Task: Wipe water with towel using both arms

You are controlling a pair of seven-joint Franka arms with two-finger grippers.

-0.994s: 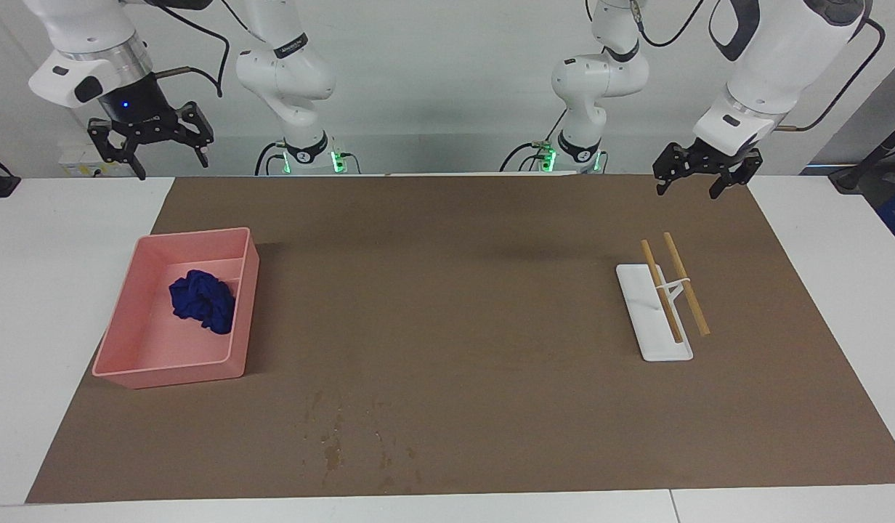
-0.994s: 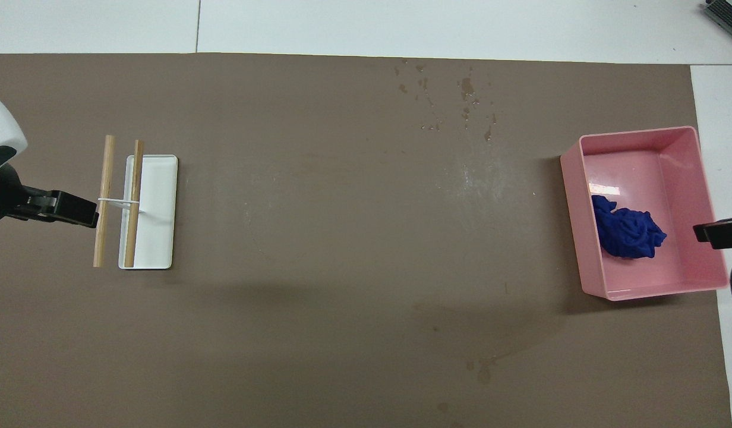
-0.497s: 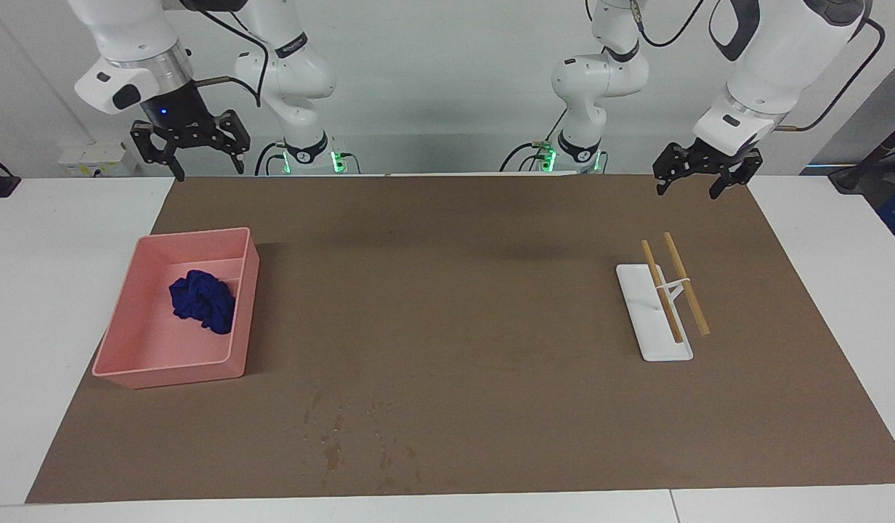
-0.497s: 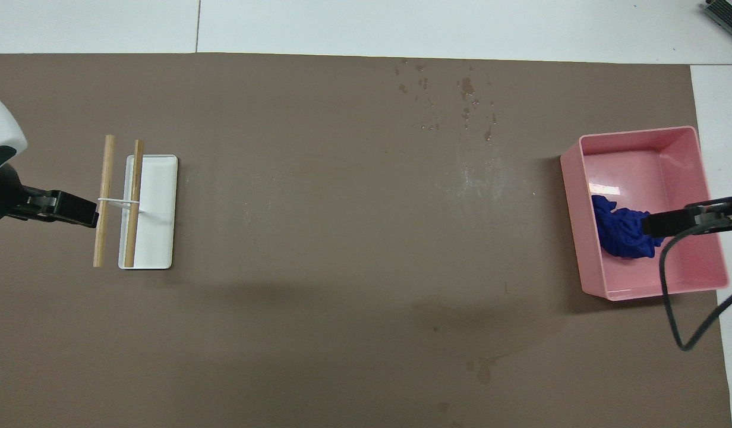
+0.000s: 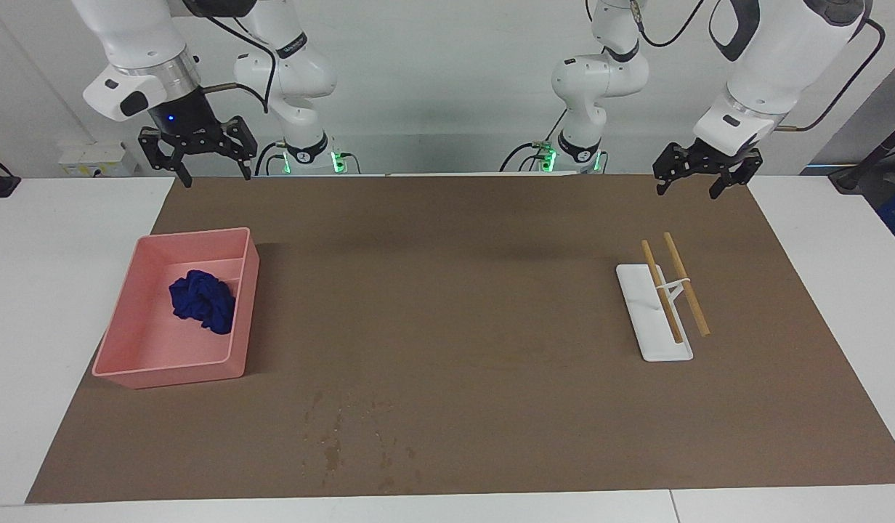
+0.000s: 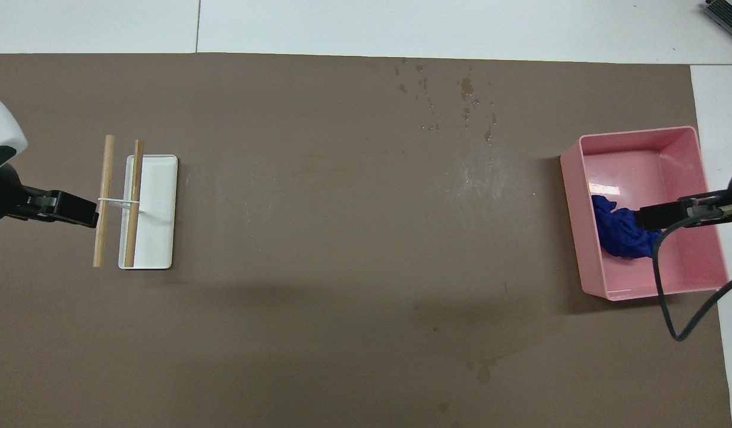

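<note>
The towel (image 5: pixel 202 299) is a crumpled dark blue cloth lying in a pink bin (image 5: pixel 128 367) toward the right arm's end of the table; it also shows in the overhead view (image 6: pixel 618 235). The water (image 5: pixel 342 436) is small wet specks and streaks on the brown mat, farther from the robots than the bin, and it shows in the overhead view (image 6: pixel 455 98) too. My right gripper (image 5: pixel 219 179) is open and empty, raised high; in the overhead view it (image 6: pixel 654 216) lies over the towel's edge. My left gripper (image 5: pixel 686 193) is open and empty, raised beside the rack, waiting (image 6: pixel 75 209).
A white rack (image 5: pixel 647 330) with two wooden rods (image 5: pixel 683 282) stands toward the left arm's end of the table; it also shows in the overhead view (image 6: pixel 158 208). The brown mat (image 5: pixel 455 290) covers most of the white table. A black cable (image 6: pixel 669 297) hangs from the right arm over the bin.
My right gripper has swung in from the table's end toward the bin and now lies over the towel in the overhead view. The left arm has not moved.
</note>
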